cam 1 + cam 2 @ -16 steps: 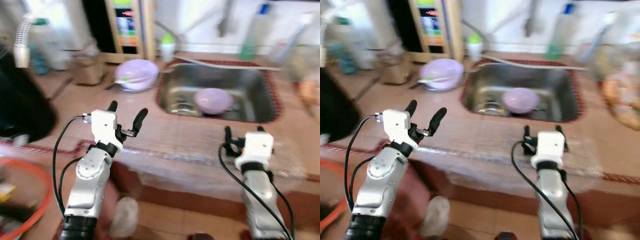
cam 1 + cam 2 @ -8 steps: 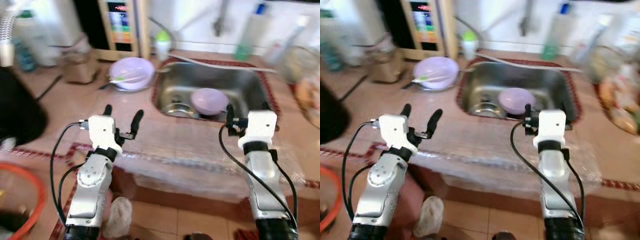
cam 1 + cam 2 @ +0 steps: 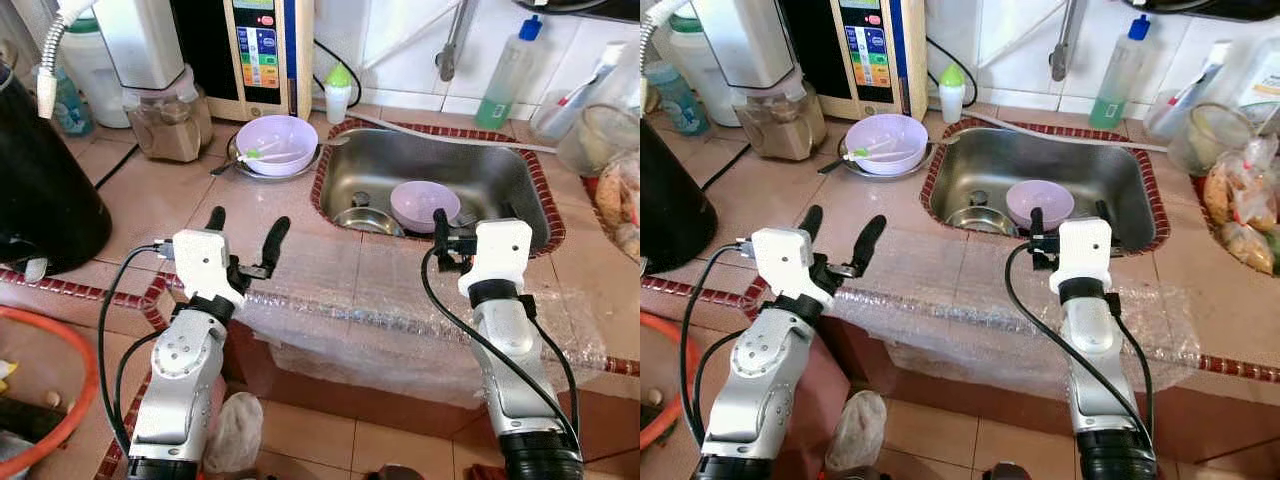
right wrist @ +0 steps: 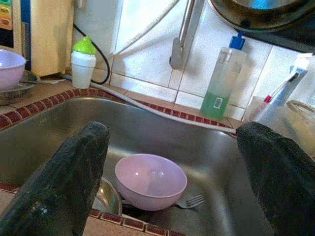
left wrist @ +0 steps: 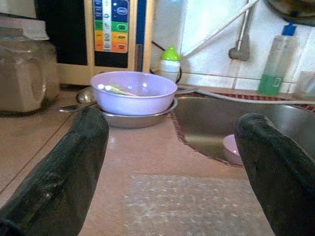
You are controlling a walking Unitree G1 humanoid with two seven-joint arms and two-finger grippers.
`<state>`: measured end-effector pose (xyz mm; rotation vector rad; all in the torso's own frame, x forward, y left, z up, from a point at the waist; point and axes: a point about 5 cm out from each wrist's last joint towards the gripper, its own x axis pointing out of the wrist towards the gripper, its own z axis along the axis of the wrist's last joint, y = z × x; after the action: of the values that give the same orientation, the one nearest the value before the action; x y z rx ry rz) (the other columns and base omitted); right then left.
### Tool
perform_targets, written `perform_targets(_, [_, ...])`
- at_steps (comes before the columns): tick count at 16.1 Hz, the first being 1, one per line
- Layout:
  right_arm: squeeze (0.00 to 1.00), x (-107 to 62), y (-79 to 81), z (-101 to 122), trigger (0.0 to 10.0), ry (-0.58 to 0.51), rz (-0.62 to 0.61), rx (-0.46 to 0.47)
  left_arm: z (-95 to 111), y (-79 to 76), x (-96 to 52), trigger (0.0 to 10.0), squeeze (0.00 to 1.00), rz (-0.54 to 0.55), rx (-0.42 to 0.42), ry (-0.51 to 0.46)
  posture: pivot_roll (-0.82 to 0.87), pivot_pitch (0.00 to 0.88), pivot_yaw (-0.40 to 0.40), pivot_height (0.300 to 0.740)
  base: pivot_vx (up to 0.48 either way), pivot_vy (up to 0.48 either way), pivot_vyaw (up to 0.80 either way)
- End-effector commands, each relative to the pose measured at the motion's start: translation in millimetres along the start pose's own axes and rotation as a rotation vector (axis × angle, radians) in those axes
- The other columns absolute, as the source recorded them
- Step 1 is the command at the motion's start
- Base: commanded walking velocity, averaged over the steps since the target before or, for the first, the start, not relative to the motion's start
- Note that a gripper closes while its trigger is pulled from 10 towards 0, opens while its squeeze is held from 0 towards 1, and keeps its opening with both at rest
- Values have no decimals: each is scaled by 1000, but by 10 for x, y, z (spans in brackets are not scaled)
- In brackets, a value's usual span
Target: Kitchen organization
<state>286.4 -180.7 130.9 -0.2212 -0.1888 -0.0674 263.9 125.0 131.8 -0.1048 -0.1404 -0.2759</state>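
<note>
A lilac bowl (image 3: 424, 205) lies in the steel sink (image 3: 500, 170) beside a metal bowl (image 3: 364, 220) and a fork (image 4: 189, 200). A second lilac bowl (image 3: 277, 145), with a green spoon in it, rests on a metal plate on the counter left of the sink. My right gripper (image 3: 1069, 216) hovers at the sink's front rim, open and empty, pointing at the bowl in the sink. My left gripper (image 3: 245, 226) is open and empty above the counter, in front of the bowl on the plate.
Bubble wrap (image 3: 400, 312) drapes over the counter's front edge under both arms. At the back stand a blender jar (image 3: 165, 120), a water unit (image 3: 262, 50), a small green-capped bottle (image 3: 339, 92) and a soap bottle (image 3: 505, 70). Food bags (image 3: 1240, 215) lie at the right.
My right gripper has moved forward from over the bubble wrap to the sink's front rim. The left gripper has stayed open in place. The camera has shifted and the picture has sharpened.
</note>
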Motion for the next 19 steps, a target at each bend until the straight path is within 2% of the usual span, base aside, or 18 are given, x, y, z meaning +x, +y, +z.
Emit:
perform_targets(1, [0, 21, 4, 5, 10000, 4, 5, 3, 48, -29, 16, 10000, 0, -19, 3, -13, -36, 7, 14, 740, 341, 0, 0])
perform_targets(8, [0, -13, 18, -20, 10000, 11, 25, 9, 39, -75, 40, 10000, 0, -49, 1, 0, -50, 2, 26, 740, 377, 0, 0])
perform_targets(19, [0, -11, 35, -66, 10000, 29, 40, 5, -7, -122, -23, 10000, 0, -61, 10, 30, -37, 26, 14, 740, 0, 0, 0])
